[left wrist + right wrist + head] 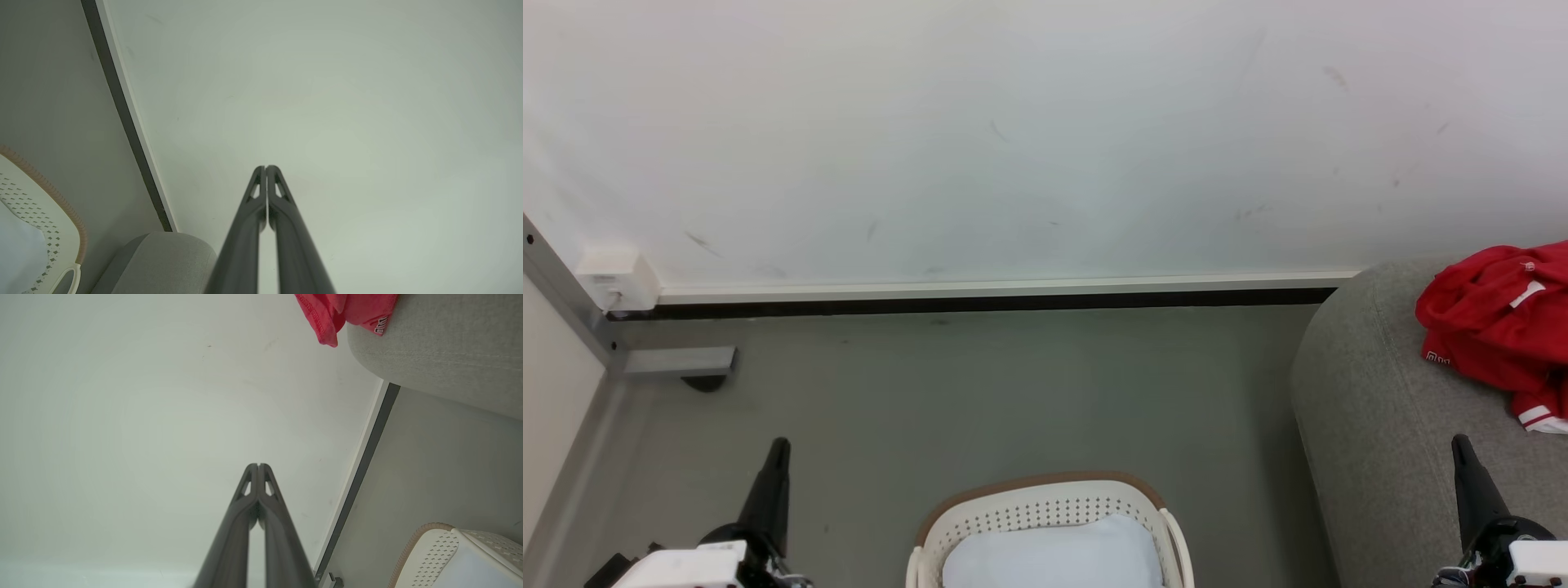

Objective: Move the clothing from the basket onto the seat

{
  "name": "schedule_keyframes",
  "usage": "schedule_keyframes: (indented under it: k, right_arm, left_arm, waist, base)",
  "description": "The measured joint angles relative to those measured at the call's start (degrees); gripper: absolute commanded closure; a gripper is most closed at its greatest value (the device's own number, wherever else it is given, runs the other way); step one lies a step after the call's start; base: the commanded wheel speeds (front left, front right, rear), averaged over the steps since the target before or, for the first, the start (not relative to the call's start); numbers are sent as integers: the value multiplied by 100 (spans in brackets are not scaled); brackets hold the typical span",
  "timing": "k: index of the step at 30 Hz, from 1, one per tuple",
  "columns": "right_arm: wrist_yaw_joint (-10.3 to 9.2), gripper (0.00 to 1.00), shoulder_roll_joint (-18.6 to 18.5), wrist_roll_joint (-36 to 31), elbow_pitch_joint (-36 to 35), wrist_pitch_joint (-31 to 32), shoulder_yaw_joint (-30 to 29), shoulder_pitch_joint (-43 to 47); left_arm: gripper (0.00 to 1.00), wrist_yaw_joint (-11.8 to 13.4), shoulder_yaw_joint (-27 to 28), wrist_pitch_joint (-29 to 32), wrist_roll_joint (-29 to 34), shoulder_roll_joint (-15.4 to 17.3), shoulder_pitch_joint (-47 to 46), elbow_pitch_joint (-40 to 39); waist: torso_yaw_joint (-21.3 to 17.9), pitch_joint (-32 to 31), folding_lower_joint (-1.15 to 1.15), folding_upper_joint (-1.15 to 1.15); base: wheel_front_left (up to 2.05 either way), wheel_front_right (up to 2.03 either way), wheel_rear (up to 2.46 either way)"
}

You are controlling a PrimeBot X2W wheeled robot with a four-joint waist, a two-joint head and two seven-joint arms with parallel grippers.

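Observation:
The red clothing [1499,327] lies crumpled on the grey seat [1372,425] at the right, white trim showing at its lower edge; the right wrist view catches it [347,308] on the seat's rounded end [441,359]. The cream basket [1045,506] with a brown rim stands on the floor at bottom centre, holding pale blue cloth [1054,559]. My left gripper [780,445] is shut at the lower left, left of the basket, holding nothing [266,167]. My right gripper [1460,441] is shut over the seat's front, below the clothing, also holding nothing [258,465].
A white wall with a dark skirting strip [980,302] runs across the back. A grey metal frame [572,318] with a white box [619,280] stands at the far left. Grey floor [980,392] lies between wall and basket.

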Motion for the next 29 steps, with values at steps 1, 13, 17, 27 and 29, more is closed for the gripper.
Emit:
schedule_keyframes:
  k: [1,13,17,27,29]
  right_arm:
    - [0,100,0,0,0,0,0,0]
    - [0,100,2,0,0,0,-1,-1]
    - [0,100,3,0,0,0,-2,-1]
    - [0,100,3,0,0,0,-3,-1]
    - [0,100,3,0,0,0,-3,-1]
  left_arm:
    - [100,0,0,0,0,1,0,0]
    - [100,0,0,0,-1,1,-1,0]
    - [100,0,0,0,-1,1,-1,0]
    - [100,0,0,0,-1,1,-1,0]
    - [100,0,0,0,-1,1,-1,0]
  waist:
    - [0,0,0,0]
    - [0,0,0,0]
    - [0,0,0,0]
    - [0,0,0,0]
    - [0,0,0,0]
  base:
    - [0,0,0]
    - [0,0,0]
    - [0,0,0]
    - [0,0,0]
    - [0,0,0]
